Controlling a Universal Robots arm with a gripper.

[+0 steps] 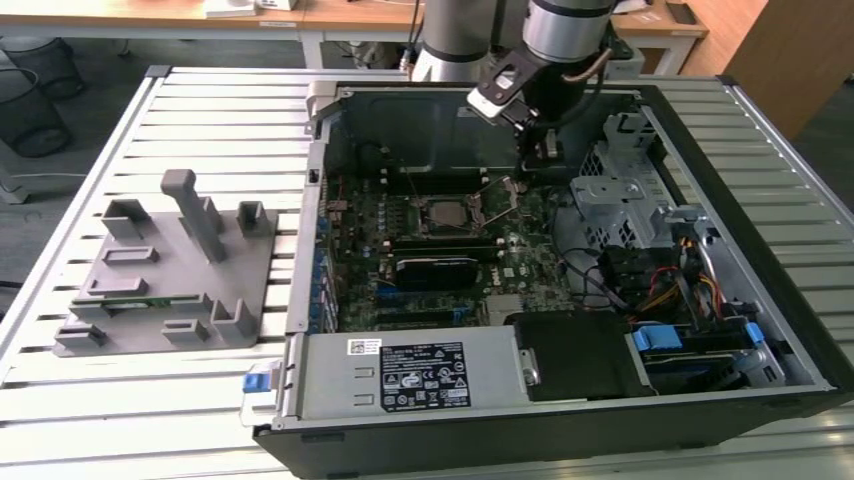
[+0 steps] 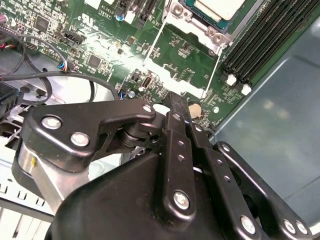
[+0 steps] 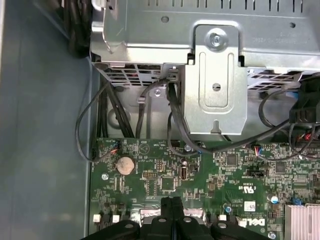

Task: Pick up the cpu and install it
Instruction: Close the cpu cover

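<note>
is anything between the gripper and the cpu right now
Possibly. The cpu lies in its socket; the gripper, jaws shut, hangs over the board beside it. The socket's open metal frame lies between them; otherwise nothing visible does.

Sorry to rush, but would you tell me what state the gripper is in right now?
Gripper: shut, holding nothing.

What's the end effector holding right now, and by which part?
Nothing; the end effector is shut empty over the motherboard, apart from the cpu.
</note>
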